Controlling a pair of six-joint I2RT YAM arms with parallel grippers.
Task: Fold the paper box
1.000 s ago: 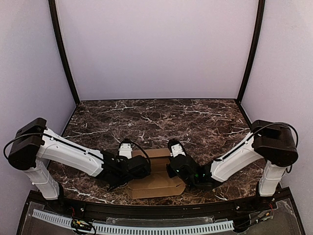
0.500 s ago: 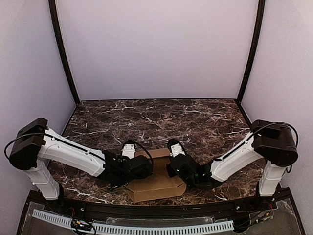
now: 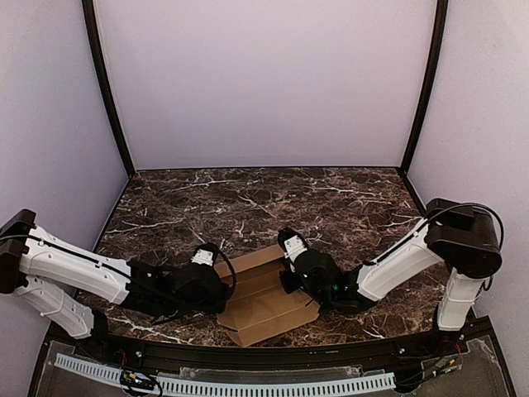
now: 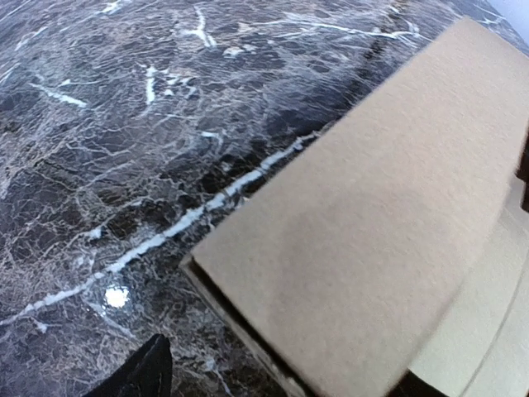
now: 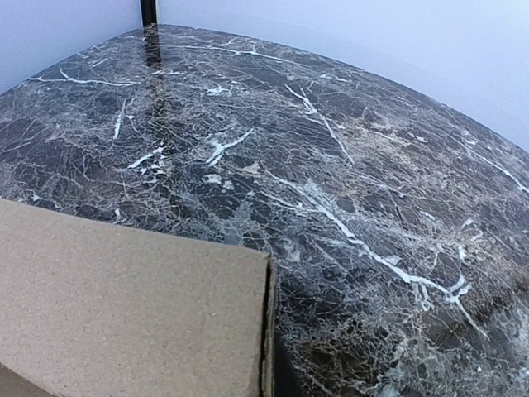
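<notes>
Left fingers (image 4: 142, 370) apart | right fingers (image 3: 288, 280) together | paper box (image 3: 264, 302): brown creased cardboard | table (image 3: 248, 198): veined marble

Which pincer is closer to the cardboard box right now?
Right. The right pincer overlaps the box's far right side; the left pincer sits just beside its left edge.

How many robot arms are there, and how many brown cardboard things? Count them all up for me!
Robot arms: 2, the left arm and the right arm
Brown paper box: 1
Total: 3
</notes>
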